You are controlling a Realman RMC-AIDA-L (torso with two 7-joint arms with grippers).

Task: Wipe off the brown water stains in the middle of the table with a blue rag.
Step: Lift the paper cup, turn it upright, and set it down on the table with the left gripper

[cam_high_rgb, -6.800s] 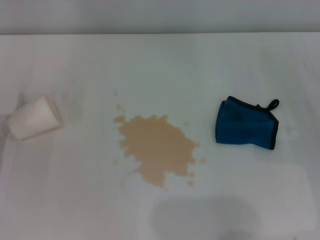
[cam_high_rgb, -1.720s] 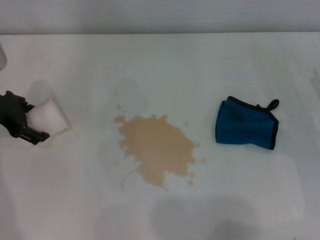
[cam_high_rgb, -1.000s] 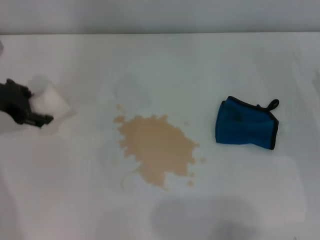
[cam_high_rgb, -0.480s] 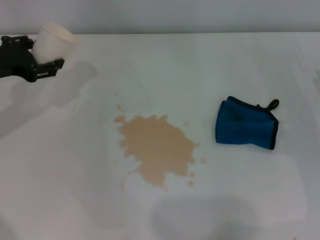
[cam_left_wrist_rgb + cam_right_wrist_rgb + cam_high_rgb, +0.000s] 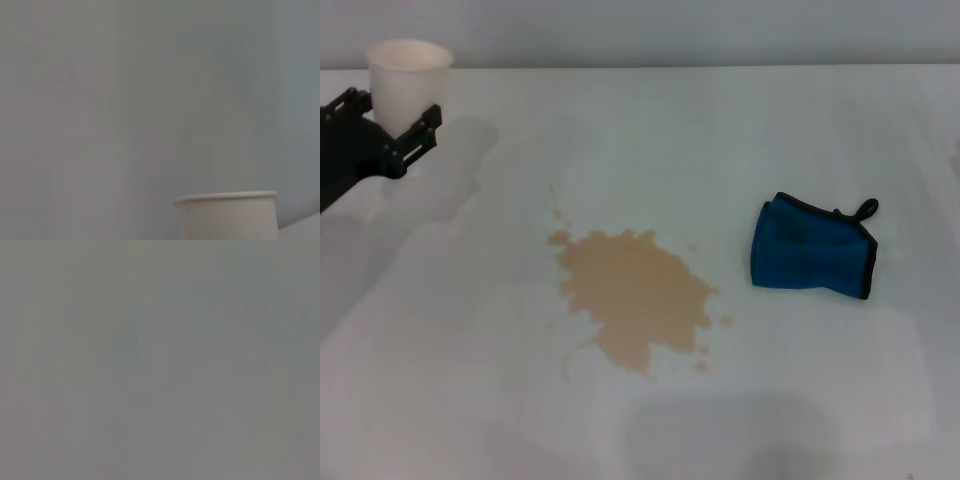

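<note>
Cup contents hidden. Left gripper (image 5: pixel 398 125), far left, fingers (image 5: pixel 420 132) clamped on upright white paper cup (image 5: pixel 408 82). Right gripper out of sight. Brown water stains (image 5: pixel 635 297) mid tabletop (image 5: pixel 650 130); blue rag (image 5: pixel 811 248) lies apart, to their right.
</note>
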